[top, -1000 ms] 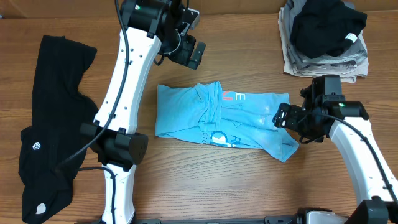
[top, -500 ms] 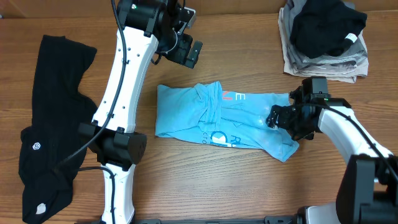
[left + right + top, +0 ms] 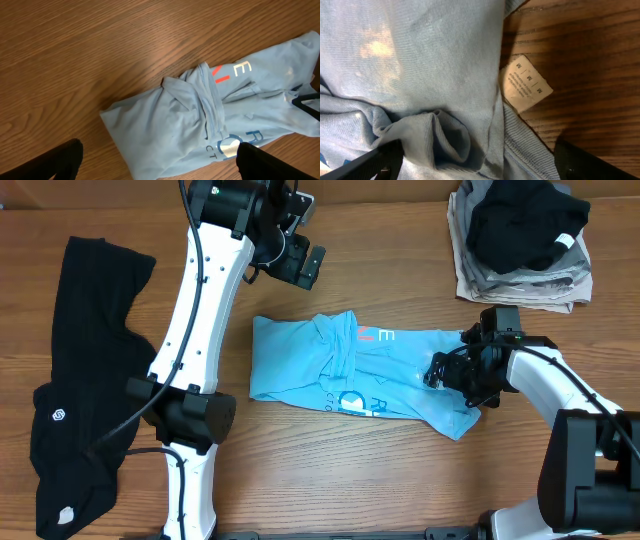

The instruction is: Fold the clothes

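Observation:
The light blue T-shirt [image 3: 345, 370] lies bunched in a long strip across the middle of the table, its orange and white lettering facing up. My right gripper [image 3: 437, 372] is open, low over the shirt's right end. In the right wrist view its fingers [image 3: 380, 162] straddle a fold of blue cloth [image 3: 445, 135] beside the ribbed collar and a beige size tag [image 3: 525, 82]. Behind the shirt, my left gripper [image 3: 303, 265] hangs open above the table. Its wrist view looks down on the T-shirt [image 3: 200, 115] with nothing between the fingers [image 3: 62, 162]. A long black garment [image 3: 80, 370] lies spread at the far left.
A stack of folded grey clothes with a black one on top [image 3: 520, 240] sits at the back right corner. The left arm's base and white links [image 3: 190, 415] stand between the black garment and the shirt. Bare wood shows along the table's front.
My right gripper has come down onto the shirt's right end, still open. The left arm has barely moved.

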Robot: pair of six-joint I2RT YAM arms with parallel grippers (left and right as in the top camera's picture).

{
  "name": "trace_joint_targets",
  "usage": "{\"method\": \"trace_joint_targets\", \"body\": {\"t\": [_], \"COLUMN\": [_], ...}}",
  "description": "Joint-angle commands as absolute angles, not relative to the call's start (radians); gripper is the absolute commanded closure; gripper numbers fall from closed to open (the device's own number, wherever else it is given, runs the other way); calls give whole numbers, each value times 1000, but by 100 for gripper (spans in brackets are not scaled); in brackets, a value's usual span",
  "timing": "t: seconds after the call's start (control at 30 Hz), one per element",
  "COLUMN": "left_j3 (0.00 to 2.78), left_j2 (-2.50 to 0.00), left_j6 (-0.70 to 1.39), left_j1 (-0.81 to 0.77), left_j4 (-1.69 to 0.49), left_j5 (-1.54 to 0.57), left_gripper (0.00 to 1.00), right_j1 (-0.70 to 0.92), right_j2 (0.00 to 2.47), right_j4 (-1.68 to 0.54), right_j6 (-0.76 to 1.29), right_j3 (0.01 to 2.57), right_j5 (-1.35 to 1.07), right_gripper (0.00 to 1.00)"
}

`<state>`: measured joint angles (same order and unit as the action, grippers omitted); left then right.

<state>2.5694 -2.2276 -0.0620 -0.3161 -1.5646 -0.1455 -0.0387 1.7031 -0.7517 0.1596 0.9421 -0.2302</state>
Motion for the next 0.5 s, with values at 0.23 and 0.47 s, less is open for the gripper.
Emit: {"method": "trace_joint_targets", "body": {"t": [0.23, 0.47], "left_j3": [2589, 2589], "left_j2": [-2223, -2223], "left_j6": [-83, -83], "left_j1": [-311, -311], "left_j4": [-1567, -1566], "left_j5": [-123, -123], "left_gripper": [0, 0], "right_j1": [-40, -15], "right_j2": [1731, 1731], "right_j4": [-681, -657], "right_j6": [161, 200], "right_j3": [887, 887], "right_j5": [-242, -256], "right_gripper": [9, 30]}}
